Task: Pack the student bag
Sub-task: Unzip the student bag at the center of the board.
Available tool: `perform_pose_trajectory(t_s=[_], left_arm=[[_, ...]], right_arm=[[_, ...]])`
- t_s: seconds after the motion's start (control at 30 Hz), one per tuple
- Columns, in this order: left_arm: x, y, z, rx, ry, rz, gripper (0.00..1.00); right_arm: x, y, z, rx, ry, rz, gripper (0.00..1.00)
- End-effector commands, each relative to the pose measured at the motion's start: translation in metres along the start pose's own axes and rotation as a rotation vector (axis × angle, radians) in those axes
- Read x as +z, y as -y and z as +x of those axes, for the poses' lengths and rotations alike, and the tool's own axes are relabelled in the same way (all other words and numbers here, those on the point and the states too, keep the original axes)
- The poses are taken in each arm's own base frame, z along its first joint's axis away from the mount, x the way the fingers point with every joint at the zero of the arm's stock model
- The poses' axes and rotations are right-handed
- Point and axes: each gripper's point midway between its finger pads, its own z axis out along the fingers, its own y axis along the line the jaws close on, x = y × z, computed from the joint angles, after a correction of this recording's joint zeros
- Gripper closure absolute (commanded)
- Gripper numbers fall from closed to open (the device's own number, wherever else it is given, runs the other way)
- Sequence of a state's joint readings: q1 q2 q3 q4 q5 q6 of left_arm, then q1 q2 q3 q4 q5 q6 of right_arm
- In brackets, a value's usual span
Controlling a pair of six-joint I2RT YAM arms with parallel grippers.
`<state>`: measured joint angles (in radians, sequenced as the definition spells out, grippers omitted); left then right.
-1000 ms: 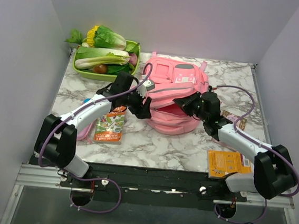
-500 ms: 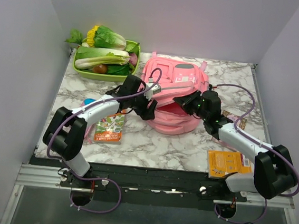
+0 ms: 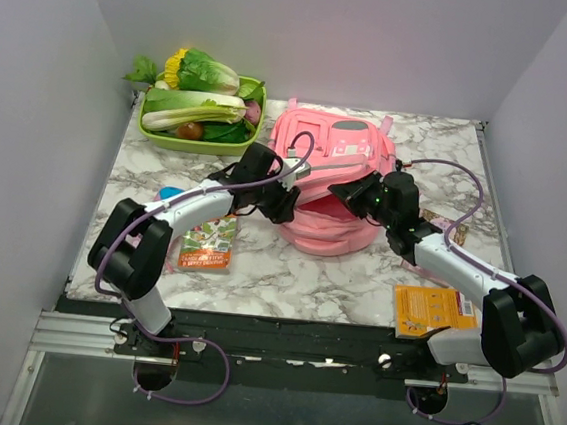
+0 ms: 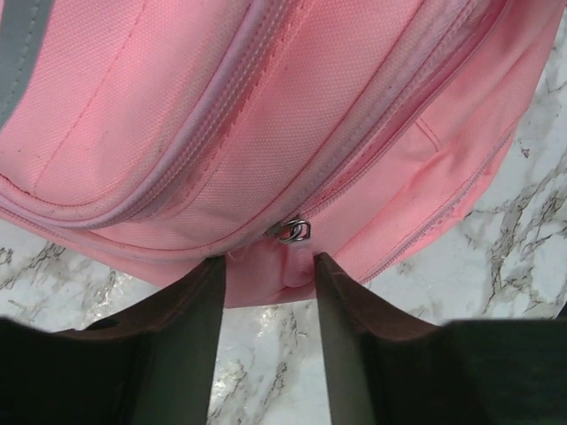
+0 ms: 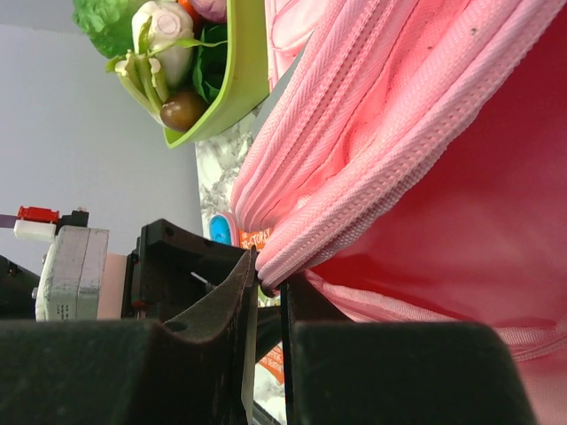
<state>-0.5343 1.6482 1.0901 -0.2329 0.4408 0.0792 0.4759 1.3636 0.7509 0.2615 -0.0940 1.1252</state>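
Most of the top view is being taken up by the marble table (image 3: 288, 273), w/ white walls being shown on three sides. The student bag (image 3: 335, 142) is being rested flat at the table's ctr-rear, just R of the green tray (image 3: 170, 142). Its near side is being held agape.

The tray, at the rear-L corner, is being filled w/ leafy veg (image 3: 193, 103).

Both arms are being reached in from the near edge to the bag's front. The L arm (image 3: 178, 207) is being brought in from the L side, the R arm (image 3: 450, 259) from the R.

An orange booklet (image 3: 435, 311) is being left flat by the R arm's base, near the front edge. A colourful book (image 3: 207, 245) is being left flat beneath the L arm, well apart from the bag.

The R gripper (image 3: 349, 194) is being kept at the bag's near-R rim. In its wrist view the fingers (image 5: 232, 301) are being pressed nearly together, and the zip-edged pink rim is being pinched btwn them.

The L gripper (image 3: 282, 204) is being held at the bag's near-L lower edge. In its wrist view a fold of pink fabric is being bracketed by the fingers (image 4: 213, 301), just below the metal zip pull (image 4: 292, 232). The jaws are being kept part-way apart; whether that fold is being squeezed or only straddled can't be told.
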Motion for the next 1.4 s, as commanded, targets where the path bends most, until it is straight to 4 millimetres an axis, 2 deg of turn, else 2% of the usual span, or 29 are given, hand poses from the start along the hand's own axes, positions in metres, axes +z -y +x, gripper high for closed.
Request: perform_pose_trajectory(t_s=[0.0, 0.13, 0.2, 0.37, 0.4, 0.47, 0.57, 0.63, 0.77, 0.8, 0.9, 1.07, 1.1, 1.13, 1.2, 1.23, 1.27, 1.3, 1.33, 1.37], left_arm=[[0.003, 0.008, -0.019, 0.045, 0.044, 0.013, 0.57], [0.001, 0.006, -0.012, 0.047, 0.02, 0.004, 0.74], [-0.004, 0.008, -0.014, 0.055, 0.028, 0.004, 0.83], [-0.017, 0.006, -0.016, 0.063, 0.024, -0.026, 0.94], [-0.02, 0.001, -0.014, 0.065, 0.018, -0.043, 1.0], [-0.023, -0.007, -0.007, 0.064, -0.013, -0.078, 1.0], [-0.028, -0.033, 0.007, 0.049, -0.068, -0.179, 1.0], [-0.036, -0.06, 0.014, 0.013, -0.095, -0.274, 1.0], [-0.043, -0.102, 0.027, -0.082, -0.127, -0.379, 1.0], [-0.045, -0.109, 0.025, -0.099, -0.121, -0.396, 1.0], [-0.048, -0.122, 0.024, -0.134, -0.108, -0.415, 1.0], [-0.038, -0.121, 0.002, -0.154, -0.06, -0.367, 1.0], [-0.036, -0.121, -0.002, -0.155, -0.051, -0.356, 0.94], [-0.037, -0.122, -0.015, -0.147, -0.023, -0.351, 0.82], [-0.034, -0.119, -0.022, -0.145, -0.026, -0.317, 0.59], [-0.04, -0.121, -0.034, -0.131, -0.008, -0.315, 0.39], [-0.048, -0.119, -0.035, -0.131, -0.014, -0.309, 0.25], [-0.055, -0.117, -0.037, -0.119, -0.007, -0.292, 0.03], [-0.068, -0.125, -0.034, -0.132, -0.003, -0.31, 0.01], [-0.077, -0.125, -0.026, -0.145, -0.025, -0.309, 0.01]], right_arm=[[-0.002, -0.047, -0.012, -0.026, 0.019, -0.143, 0.99], [-0.002, -0.048, -0.013, -0.035, 0.024, -0.141, 0.99], [-0.002, -0.047, -0.014, -0.043, 0.027, -0.134, 0.99], [-0.003, -0.042, -0.017, -0.054, 0.047, -0.113, 0.99], [-0.002, -0.041, -0.017, -0.06, 0.048, -0.109, 0.99], [-0.003, -0.04, -0.019, -0.068, 0.056, -0.1, 0.99], [-0.006, -0.041, -0.022, -0.081, 0.069, -0.095, 0.99], [-0.009, -0.042, -0.025, -0.093, 0.084, -0.094, 0.99], [-0.014, -0.042, -0.027, -0.109, 0.094, -0.081, 0.99], [-0.014, -0.041, -0.027, -0.115, 0.093, -0.08, 0.99], [-0.017, -0.037, -0.026, -0.12, 0.093, -0.069, 0.99], [-0.017, -0.034, -0.02, -0.112, 0.079, -0.075, 0.99], [-0.017, -0.034, -0.018, -0.111, 0.074, -0.076, 0.99], [-0.017, -0.034, -0.017, -0.112, 0.074, -0.076, 0.99], [-0.017, -0.037, -0.016, -0.116, 0.073, -0.082, 0.99], [-0.017, -0.041, -0.018, -0.12, 0.078, -0.088, 0.99], [-0.017, -0.04, -0.018, -0.124, 0.076, -0.084, 0.99], [-0.018, -0.041, -0.019, -0.135, 0.08, -0.083, 0.99], [-0.017, -0.041, -0.02, -0.139, 0.083, -0.079, 0.99], [-0.018, -0.044, -0.022, -0.145, 0.089, -0.083, 0.99]])
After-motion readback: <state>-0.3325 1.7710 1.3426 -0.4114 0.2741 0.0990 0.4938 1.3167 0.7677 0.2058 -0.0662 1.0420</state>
